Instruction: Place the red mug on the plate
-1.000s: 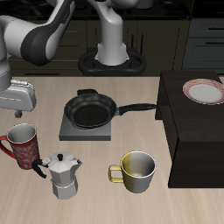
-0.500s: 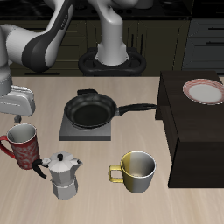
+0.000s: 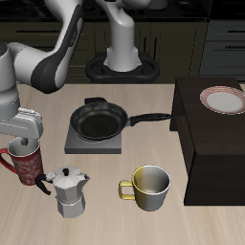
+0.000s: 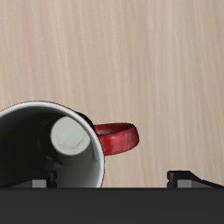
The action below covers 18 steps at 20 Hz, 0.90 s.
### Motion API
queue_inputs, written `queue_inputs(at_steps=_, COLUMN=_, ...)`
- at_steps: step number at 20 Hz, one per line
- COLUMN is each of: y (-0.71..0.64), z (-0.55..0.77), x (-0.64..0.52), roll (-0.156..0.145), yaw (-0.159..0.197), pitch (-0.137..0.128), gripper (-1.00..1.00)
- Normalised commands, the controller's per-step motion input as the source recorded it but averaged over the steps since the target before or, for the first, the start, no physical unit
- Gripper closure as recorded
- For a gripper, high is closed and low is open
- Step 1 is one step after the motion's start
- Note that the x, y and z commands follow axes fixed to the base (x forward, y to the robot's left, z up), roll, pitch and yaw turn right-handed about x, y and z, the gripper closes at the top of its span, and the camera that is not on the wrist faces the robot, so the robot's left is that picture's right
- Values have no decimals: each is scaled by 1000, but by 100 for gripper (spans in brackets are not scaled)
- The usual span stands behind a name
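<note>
The red mug (image 3: 27, 165), tall with a white pattern, stands upright near one end of the table, beside the moka pot. In the wrist view I look down into the red mug's grey inside (image 4: 52, 149); its red handle (image 4: 118, 137) sticks out sideways. My gripper (image 3: 20, 141) hangs straight above the mug's rim, open and empty; in the wrist view the gripper (image 4: 112, 179) shows its fingertips (image 4: 184, 178) set wide apart. The plate (image 3: 207, 96), white with a pinkish-red ring, lies on a dark raised block at the opposite end of the table.
A black frying pan (image 3: 100, 120) sits on a grey square burner (image 3: 77, 144) at mid-table. A silver moka pot (image 3: 67, 189) stands close by the red mug. A yellow-olive mug (image 3: 151, 187) stands near the front edge. The dark block (image 3: 215, 148) rises above the tabletop.
My gripper has come down and a little toward the table's front, from above and behind the red mug to just over its rim. The objects have not moved.
</note>
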Motion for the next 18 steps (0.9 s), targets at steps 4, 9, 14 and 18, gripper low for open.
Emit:
queue_inputs(at_steps=4, y=113, z=-406, x=95, roll=24, yaw=-65, pitch=64, gripper=-100)
queue_inputs(at_steps=9, y=180, z=-260, x=36, roll=49, yaw=-68, pitch=32, gripper=100)
queue_inputs(at_steps=14, y=133, z=-27, x=-26, roll=21, yaw=-82, pitch=18, gripper=100)
queue_inputs(at_steps=18, y=-11, z=233, x=-49, roll=16, yaw=-9, pitch=-32, gripper=100)
